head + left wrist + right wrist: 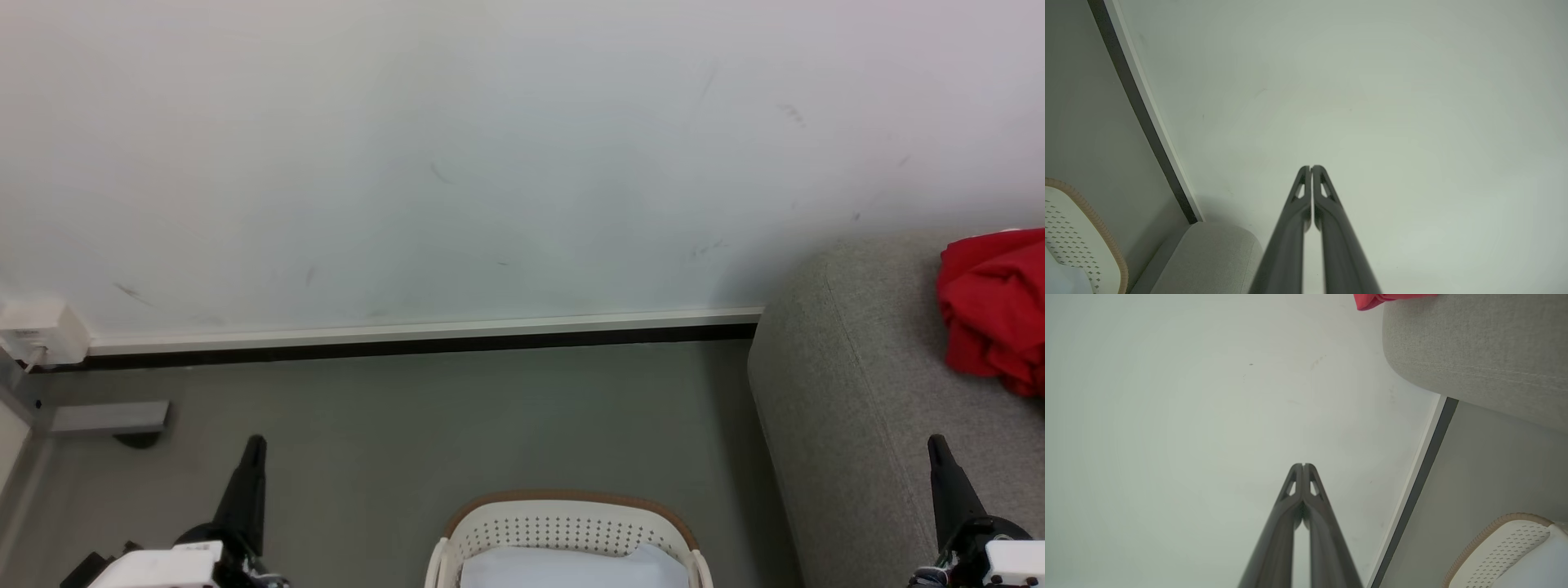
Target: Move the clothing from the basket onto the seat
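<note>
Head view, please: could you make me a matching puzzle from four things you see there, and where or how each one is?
Things:
1. clothing
2. basket
3. seat
4. left gripper

Places or states:
A. on the floor, bottom middle
B. fingers shut, lower left
C. red heap lying on the seat at the right edge
D. grey, on the right, by the wall

Pairs: 1-C, 2-A, 3-D, 4-B.
</note>
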